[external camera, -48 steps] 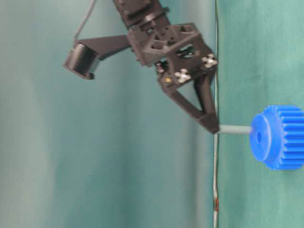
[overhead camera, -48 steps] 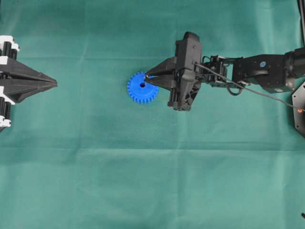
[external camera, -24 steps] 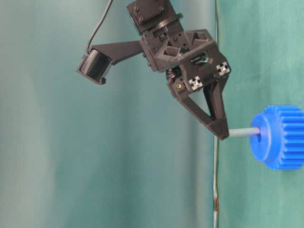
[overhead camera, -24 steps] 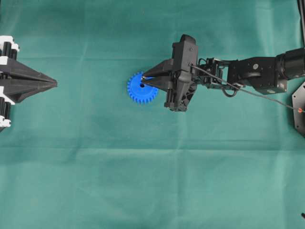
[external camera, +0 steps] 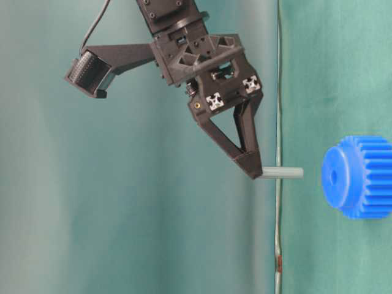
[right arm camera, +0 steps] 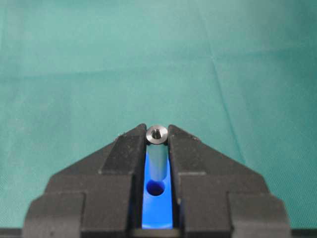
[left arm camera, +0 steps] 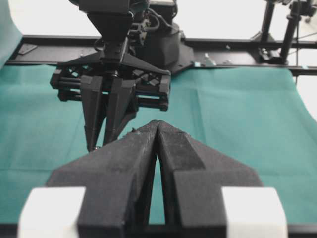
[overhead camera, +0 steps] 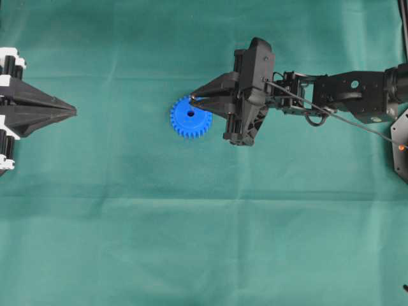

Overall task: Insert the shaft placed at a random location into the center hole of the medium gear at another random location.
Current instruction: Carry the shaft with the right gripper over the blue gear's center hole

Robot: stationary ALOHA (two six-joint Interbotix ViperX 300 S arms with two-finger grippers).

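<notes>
Green cloth [overhead camera: 191,242], no readable markings: my right gripper [external camera: 252,171] pinches the shaft [external camera: 283,173] clear of the medium gear [overhead camera: 190,116], center hole [right arm camera: 156,188] open; left gripper [left arm camera: 157,130] pressed together.

The medium gear [external camera: 358,177] is cut off by the right edge in the table-level view; through the right wrist camera only a blue strip with the center hole [right arm camera: 156,188] shows between the fingers [right arm camera: 124,163]; the left wrist view hides it wholly.
</notes>
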